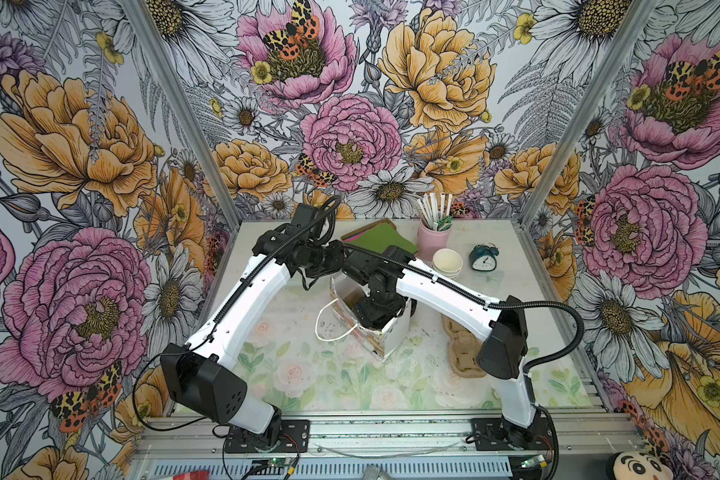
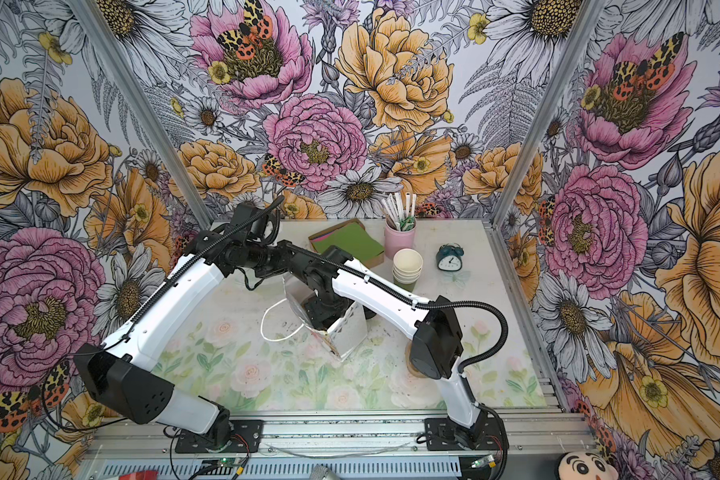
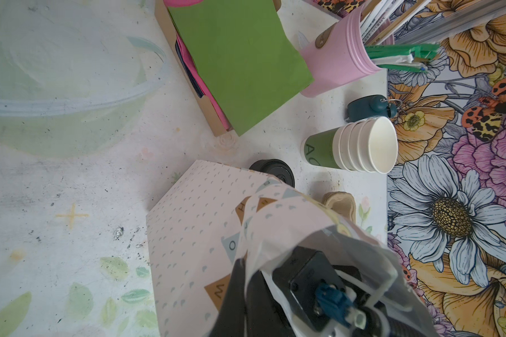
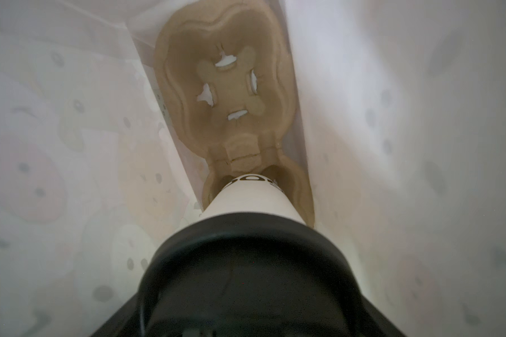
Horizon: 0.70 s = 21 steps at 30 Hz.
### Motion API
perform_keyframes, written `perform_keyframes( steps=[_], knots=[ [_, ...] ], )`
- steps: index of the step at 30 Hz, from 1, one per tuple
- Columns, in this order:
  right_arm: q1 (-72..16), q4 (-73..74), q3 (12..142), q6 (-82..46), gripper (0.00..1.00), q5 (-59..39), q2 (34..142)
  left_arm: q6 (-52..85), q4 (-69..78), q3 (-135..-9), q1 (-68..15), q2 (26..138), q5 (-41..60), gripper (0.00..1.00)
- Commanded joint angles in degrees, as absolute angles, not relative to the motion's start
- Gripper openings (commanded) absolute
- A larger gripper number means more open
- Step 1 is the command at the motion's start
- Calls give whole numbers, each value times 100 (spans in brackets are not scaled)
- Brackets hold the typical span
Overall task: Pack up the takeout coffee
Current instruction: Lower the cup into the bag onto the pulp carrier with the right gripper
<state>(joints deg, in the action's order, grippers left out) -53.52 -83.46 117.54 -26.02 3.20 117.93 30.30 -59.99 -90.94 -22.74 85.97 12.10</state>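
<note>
The takeout coffee (image 4: 251, 201), a pale cup under a black sip lid (image 4: 246, 262), is inside the patterned paper bag (image 1: 391, 336), seen only in the right wrist view. Its base sits in one pocket of a brown pulp carrier (image 4: 225, 87) on the bag's floor. My right gripper (image 1: 371, 316) reaches down into the bag and grips the coffee at its lid, with the jaws mostly hidden behind it. My left gripper (image 3: 247, 267) is shut on the bag's rim at its far side (image 1: 336, 277), pinching the paper.
A stack of lidless cups (image 1: 447, 264), a pink cup of straws (image 1: 433, 239), a teal clock (image 1: 484, 259) and a box of green napkins (image 1: 381, 241) stand behind the bag. Black spare lids (image 3: 272, 170) and another pulp carrier (image 1: 462, 349) lie to its right. The bag's white handle (image 1: 329, 328) droops left.
</note>
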Motion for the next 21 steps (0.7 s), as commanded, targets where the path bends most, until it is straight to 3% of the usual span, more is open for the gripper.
perform_keyframes(
  steps=[1,21],
  knots=[
    [-5292,-8271,11794,-2455,78,268,11944,3108,-5669,-9029,-2278,8499,1225,0],
    [-5214,-7952,11369,-2017,78,176,11958,3124,-5651,-9123,-2189,8647,1223,0]
  ],
)
